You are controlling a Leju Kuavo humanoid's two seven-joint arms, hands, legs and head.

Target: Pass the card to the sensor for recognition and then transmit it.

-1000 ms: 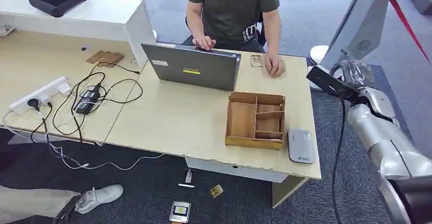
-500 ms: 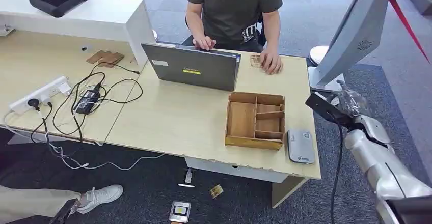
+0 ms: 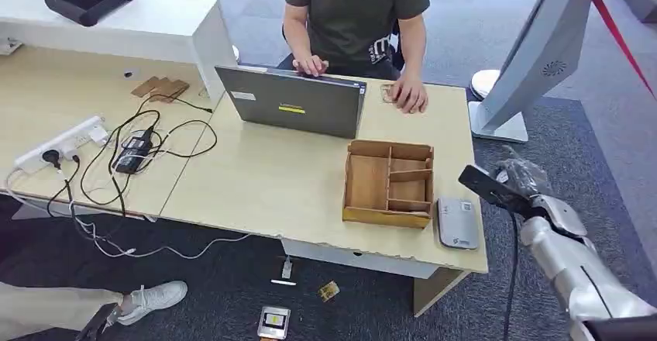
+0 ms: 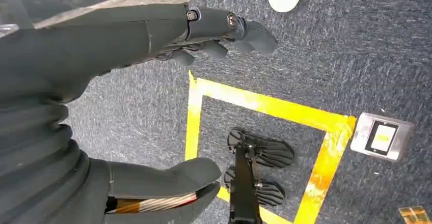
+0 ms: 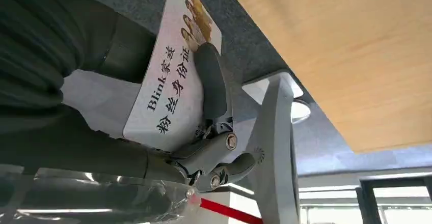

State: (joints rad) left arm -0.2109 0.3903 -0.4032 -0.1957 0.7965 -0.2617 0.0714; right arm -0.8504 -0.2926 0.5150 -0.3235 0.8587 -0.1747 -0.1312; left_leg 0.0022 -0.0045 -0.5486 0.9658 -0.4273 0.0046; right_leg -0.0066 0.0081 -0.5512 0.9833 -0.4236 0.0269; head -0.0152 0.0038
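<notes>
On the table (image 3: 256, 178), wooden organizer (image 3: 388, 183), compartments bare.

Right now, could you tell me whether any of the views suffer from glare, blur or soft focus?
Head view: even light, sharp across the desk, no glare. Right wrist view: the card in the right robot hand reads clearly. Left wrist view: the left robot hand is slightly soft, the carpet sharp.
</notes>
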